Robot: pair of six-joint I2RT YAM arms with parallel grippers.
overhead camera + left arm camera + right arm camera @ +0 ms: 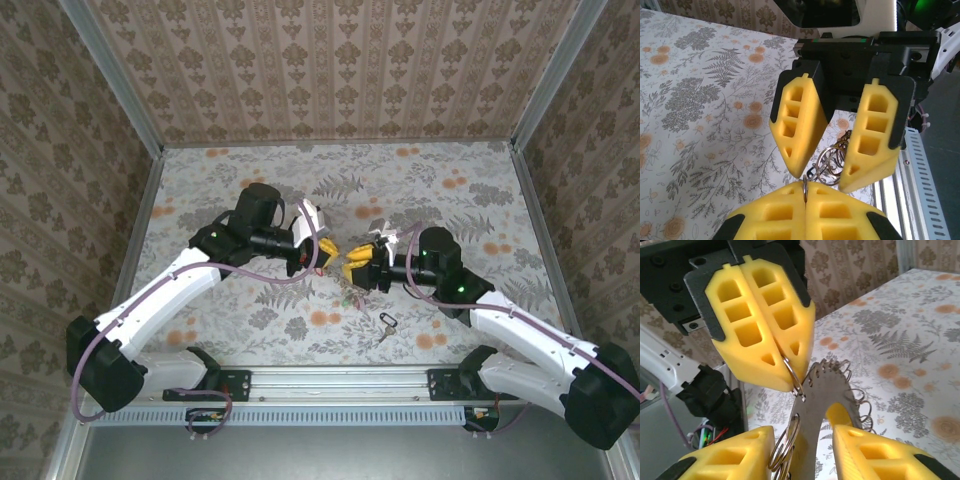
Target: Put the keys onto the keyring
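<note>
The keyring (840, 385) is a flat grey metal ring with small wire split rings (829, 159) hooked round its edge, held above the table between both grippers. My left gripper (805, 192) is shut on one small split ring (795, 377) at the keyring's rim. My right gripper (802, 435) has its fingers apart, and the keyring's band and a bunch of split rings fill the gap. In the top view the two grippers meet fingertip to fingertip, left gripper (329, 250) and right gripper (356, 267). Small tagged keys (348, 295) dangle beneath them. One black-tagged key (386, 323) lies on the cloth.
The floral tablecloth (250, 190) covers the table inside patterned walls. An aluminium rail (340, 378) with both arm bases runs along the near edge. Open cloth lies behind and to both sides of the grippers.
</note>
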